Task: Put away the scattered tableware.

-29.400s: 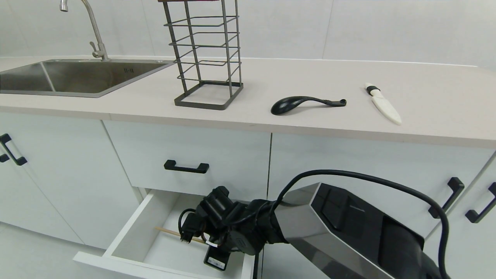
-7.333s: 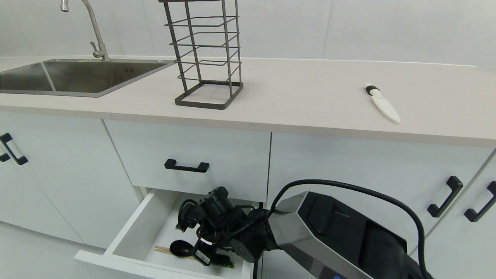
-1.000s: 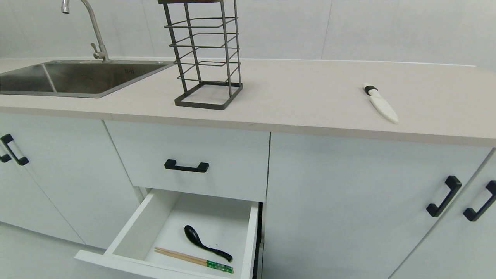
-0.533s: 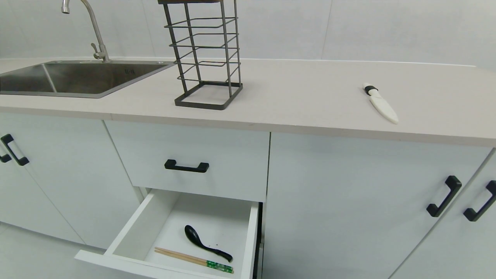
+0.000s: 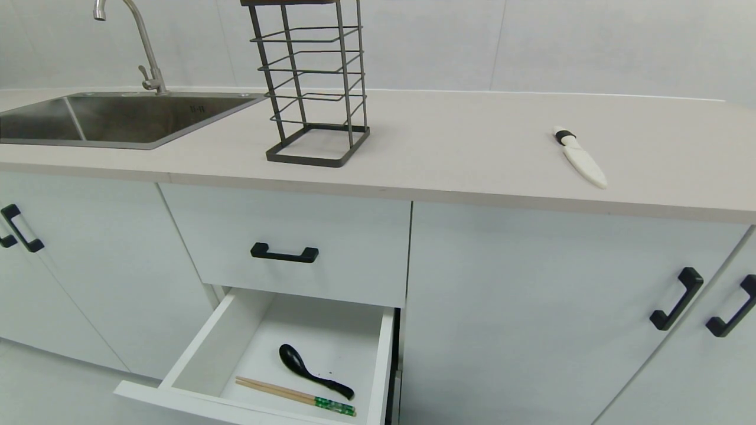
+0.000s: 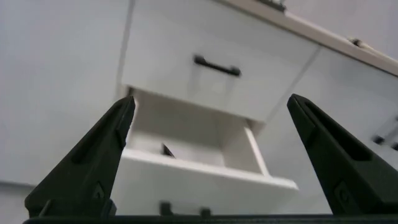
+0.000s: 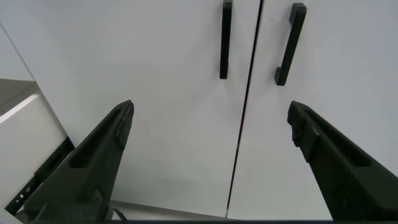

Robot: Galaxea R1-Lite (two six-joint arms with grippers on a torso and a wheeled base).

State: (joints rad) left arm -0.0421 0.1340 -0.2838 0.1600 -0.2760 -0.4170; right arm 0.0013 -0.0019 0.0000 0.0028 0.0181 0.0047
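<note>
Knife (image 5: 580,158), probably light, stiff and slick, lies on the counter (image 5: 472,141) well above the left gripper (image 6: 211,99) and right gripper (image 7: 210,109), both empty and spread wide; pinch across its middle.

Mostly matt, a few glossy pieces

The counter (image 5: 443,136) looks matt and stone-like; the sink (image 5: 118,115) is brushed steel, the tap (image 5: 143,50) shinier metal. The rack (image 5: 313,88) is dark matt wire. The knife (image 5: 582,158) is smooth, off-white, with a black band. The drawer (image 5: 195,360) is smooth white, the spoon (image 5: 307,369) glossy black, the chopsticks (image 5: 283,391) bare wood with green ends. The left pincer (image 6: 211,106) and right pincer (image 7: 211,111) are matt black.
</note>
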